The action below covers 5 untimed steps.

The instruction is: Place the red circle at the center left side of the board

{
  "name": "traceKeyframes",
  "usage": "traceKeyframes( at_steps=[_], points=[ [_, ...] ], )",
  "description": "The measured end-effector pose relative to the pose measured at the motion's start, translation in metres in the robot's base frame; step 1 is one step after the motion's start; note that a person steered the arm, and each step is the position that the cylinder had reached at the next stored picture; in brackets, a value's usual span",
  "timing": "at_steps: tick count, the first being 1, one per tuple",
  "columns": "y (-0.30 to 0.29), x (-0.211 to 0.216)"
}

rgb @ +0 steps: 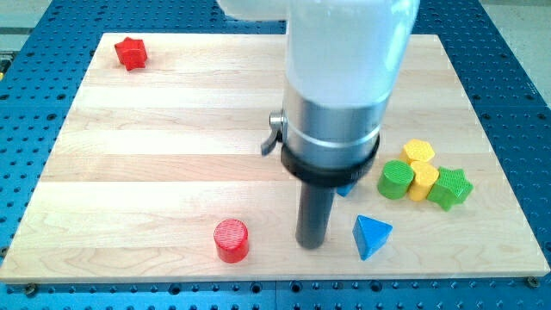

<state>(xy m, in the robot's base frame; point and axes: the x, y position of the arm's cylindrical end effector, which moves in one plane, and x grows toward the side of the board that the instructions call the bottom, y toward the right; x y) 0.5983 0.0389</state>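
Observation:
The red circle [231, 240] stands near the board's bottom edge, left of middle. My tip [311, 244] rests on the board to the right of it, with a gap between them. A blue triangle [371, 236] lies just right of my tip. Another blue block [346, 188] peeks out from behind the arm; its shape is hidden.
A red star [131, 53] sits at the board's top left corner. At the view's right, a green cylinder [396, 180], a yellow hexagon [419, 152], another yellow block [424, 181] and a green star [451, 188] cluster together. The wooden board [155, 138] lies on a blue perforated table.

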Motion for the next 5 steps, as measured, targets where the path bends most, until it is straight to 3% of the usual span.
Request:
traceKeyframes(
  at_steps=[1, 2, 3, 5],
  points=[
    [-0.044, 0.018],
    [-0.108, 0.003],
    [-0.182, -0.073],
    [-0.206, -0.102]
  ],
)
